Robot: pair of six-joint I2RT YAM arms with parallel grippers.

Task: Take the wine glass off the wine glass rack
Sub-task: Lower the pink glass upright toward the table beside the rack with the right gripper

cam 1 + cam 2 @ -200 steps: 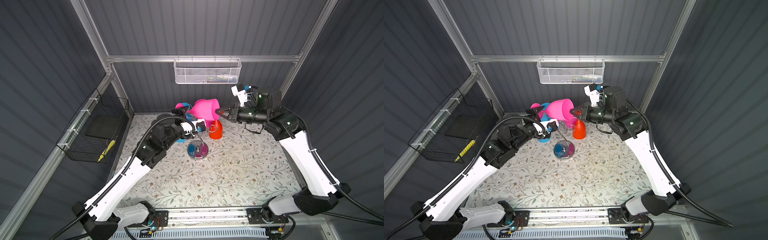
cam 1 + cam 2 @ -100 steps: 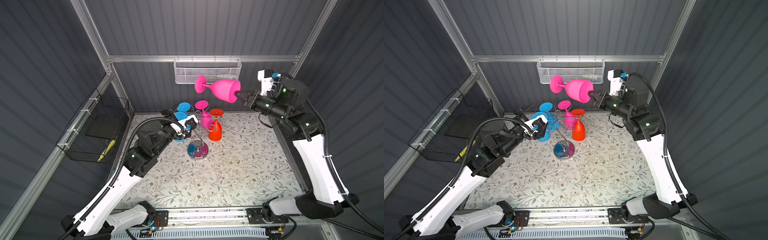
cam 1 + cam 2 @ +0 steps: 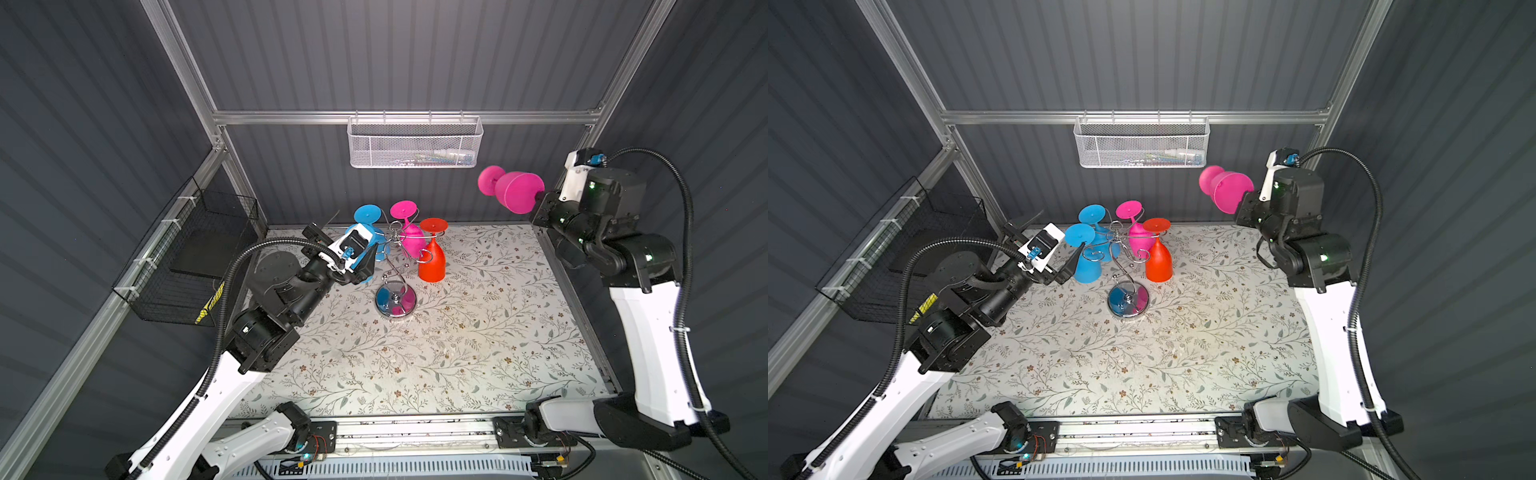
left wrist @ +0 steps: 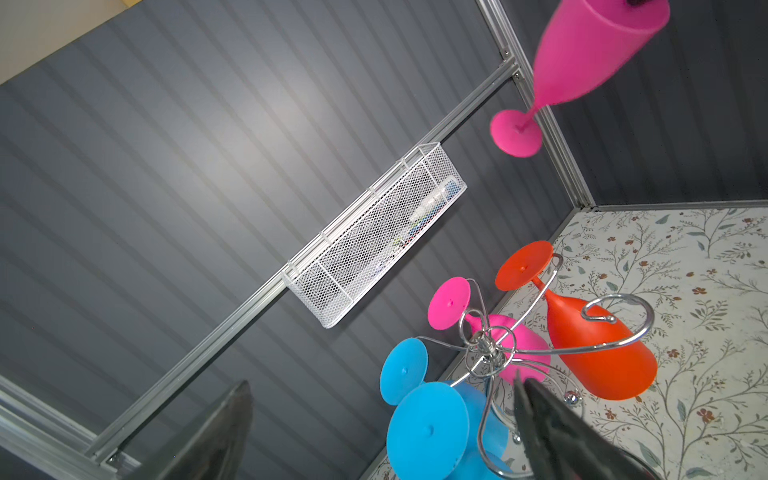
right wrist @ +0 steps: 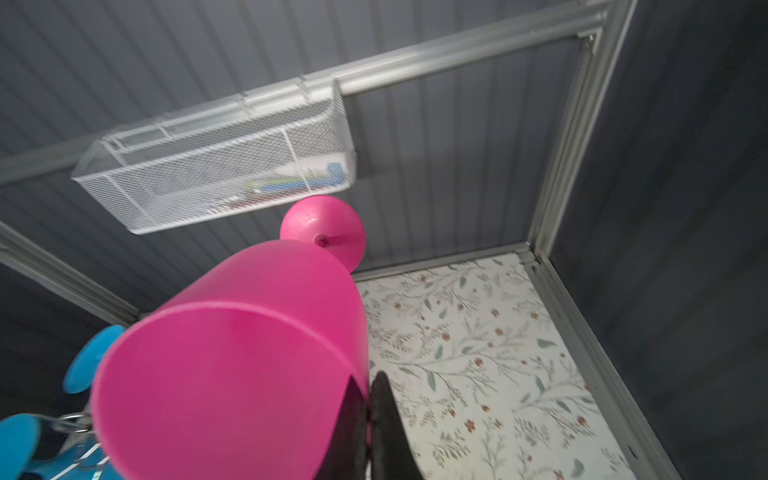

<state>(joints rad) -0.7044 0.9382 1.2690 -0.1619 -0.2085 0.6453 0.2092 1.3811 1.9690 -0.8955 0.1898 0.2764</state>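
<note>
Right jaws [image 3: 536, 203] pinch pink plastic wine glass [image 3: 517, 197] rim, left jaws [image 3: 1065, 259] open; thin-wall grip could slip, dropping it.

The big wine glass [image 3: 515, 195] up in the air is pink. On the shiny silver rack [image 3: 397, 266] hang two blue glasses [image 3: 1088, 249], a small pink glass [image 3: 409, 237] and a red glass [image 3: 432, 262]. The table cover [image 3: 457, 340] is white with little leaves and flowers. The walls [image 3: 374, 54] are dark grey with stripes.
</note>
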